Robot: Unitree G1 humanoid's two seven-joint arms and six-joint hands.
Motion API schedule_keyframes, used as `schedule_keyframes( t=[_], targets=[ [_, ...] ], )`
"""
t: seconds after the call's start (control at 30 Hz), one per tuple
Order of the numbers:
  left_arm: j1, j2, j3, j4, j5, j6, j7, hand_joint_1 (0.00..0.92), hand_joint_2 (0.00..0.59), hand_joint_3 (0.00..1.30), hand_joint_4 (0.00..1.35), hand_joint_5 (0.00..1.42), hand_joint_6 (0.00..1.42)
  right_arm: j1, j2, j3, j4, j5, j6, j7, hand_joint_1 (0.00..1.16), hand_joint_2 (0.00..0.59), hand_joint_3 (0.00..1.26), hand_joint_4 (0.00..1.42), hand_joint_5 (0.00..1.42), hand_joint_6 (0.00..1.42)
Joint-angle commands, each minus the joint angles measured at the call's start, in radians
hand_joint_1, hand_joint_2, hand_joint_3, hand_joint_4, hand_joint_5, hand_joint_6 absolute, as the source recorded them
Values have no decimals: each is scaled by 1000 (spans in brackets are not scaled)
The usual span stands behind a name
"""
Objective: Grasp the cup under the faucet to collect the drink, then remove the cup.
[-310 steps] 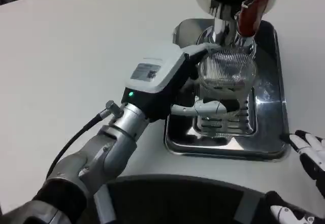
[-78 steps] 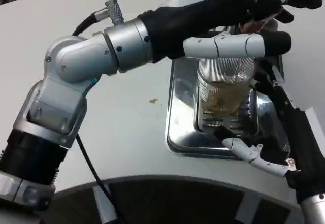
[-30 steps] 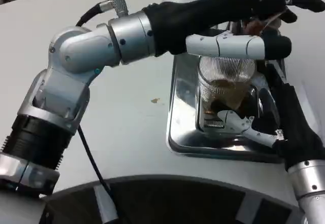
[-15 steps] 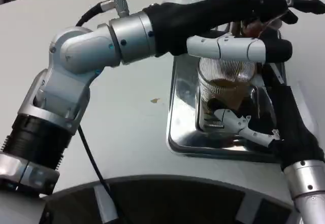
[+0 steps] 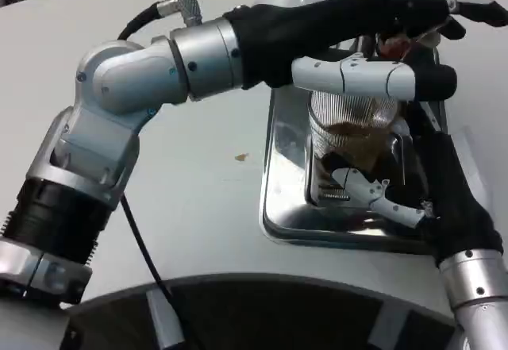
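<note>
- now the right hand (image 5: 413, 183) grips the cup (image 5: 349, 140), steadying it at the tray's (image 5: 274, 207) middle.
- left hand (image 5: 381, 17) on the faucet lever (image 5: 394, 46); grip unclear.

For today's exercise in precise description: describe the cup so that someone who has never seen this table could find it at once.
Start at the steel tray on the right of the white table. The cup stands on the tray's slotted grate, beneath the left hand reaching over the tap's red lever and with the right hand around it. It is the only clear, ribbed vessel, partly filled with amber drink.
</note>
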Motion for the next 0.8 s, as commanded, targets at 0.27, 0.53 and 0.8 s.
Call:
schedule_keyframes(
  t=[0.27,0.53,0.8],
  targets=[
    [16,16,-22,-24,28,21,-42,0,103,163,86,147,175,-17,24,7,11,-2,31,-27,768,217,69,68,97,0],
    [15,24,-20,-32,27,29,-45,0,103,163,86,147,175,-21,31,13,18,-7,47,-34,760,221,59,66,87,0],
    [11,27,-19,-36,26,32,-48,0,107,163,86,147,175,-30,39,18,25,-3,52,-39,759,221,58,66,86,0]
  ],
)
